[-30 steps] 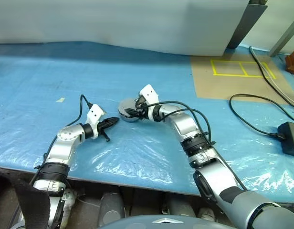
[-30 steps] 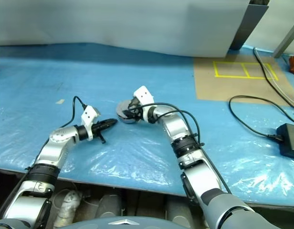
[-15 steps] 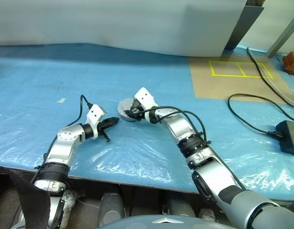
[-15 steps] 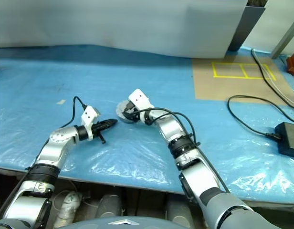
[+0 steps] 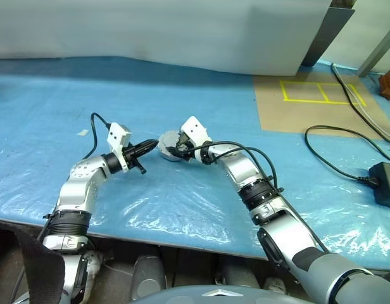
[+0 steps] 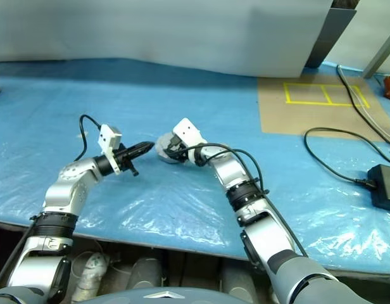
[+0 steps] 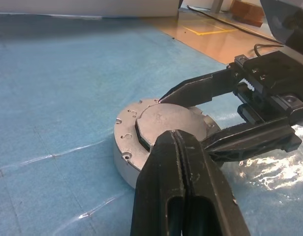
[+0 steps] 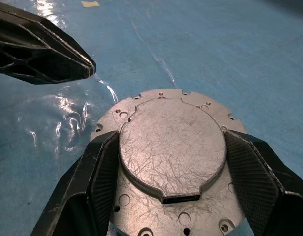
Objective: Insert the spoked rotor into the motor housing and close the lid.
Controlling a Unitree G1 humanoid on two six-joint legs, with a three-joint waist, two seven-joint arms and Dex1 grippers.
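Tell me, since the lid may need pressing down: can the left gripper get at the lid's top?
Probably yes: the lid's top is bare, the right gripper holds only its sides, and the shut left gripper is beside it.

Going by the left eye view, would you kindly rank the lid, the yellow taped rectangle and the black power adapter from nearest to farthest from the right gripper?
1. The lid: between the right gripper's fingers.
2. The yellow taped rectangle: on the brown board, far right.
3. The black power adapter: at the table's right edge, beyond the cable.
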